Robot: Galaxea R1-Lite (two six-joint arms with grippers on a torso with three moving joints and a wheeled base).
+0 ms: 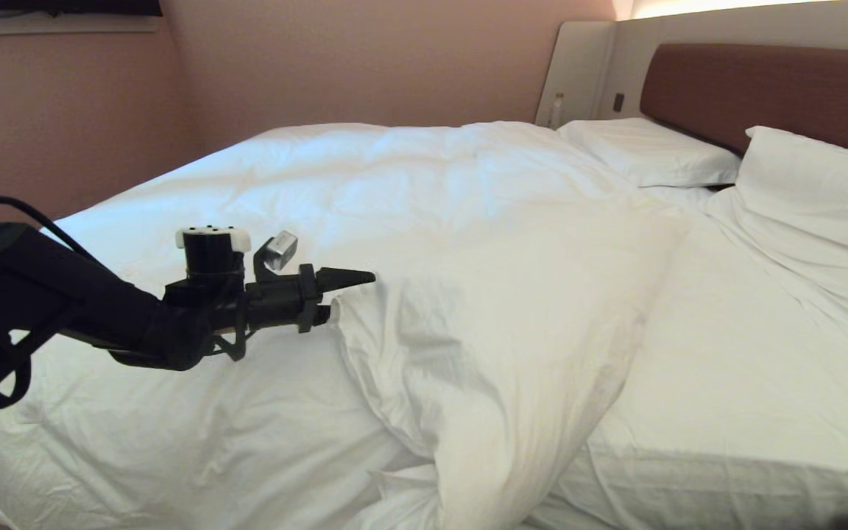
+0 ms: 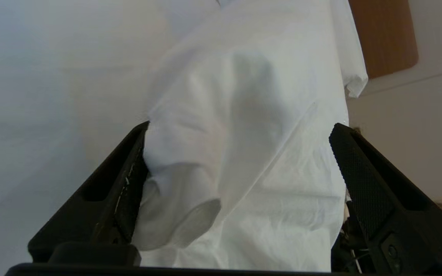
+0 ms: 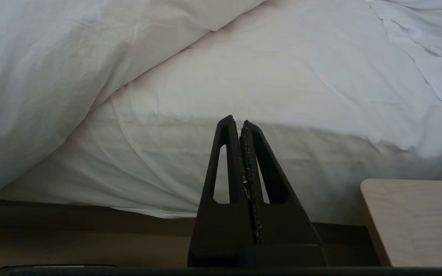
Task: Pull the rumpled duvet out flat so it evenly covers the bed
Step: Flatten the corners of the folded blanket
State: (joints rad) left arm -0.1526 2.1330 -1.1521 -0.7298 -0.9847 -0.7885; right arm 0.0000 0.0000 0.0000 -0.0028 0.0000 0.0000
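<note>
The duvet point(image 1: 424, 243) is lying bunched across the bed point(image 1: 726, 383), one thick fold drooping over the near edge while the sheeted mattress by the pillows point(image 1: 652, 151) is sitting uncovered. The left gripper point(image 1: 339, 294) is hovering right at that fold, its jaws standing wide apart with a loose hump of duvet cloth between them, one finger point(image 2: 129, 184) touching it. The right gripper point(image 3: 241, 126) is hanging low beside the mattress, jaws pressed together on nothing, near a pale tabletop point(image 3: 416, 218)
</note>
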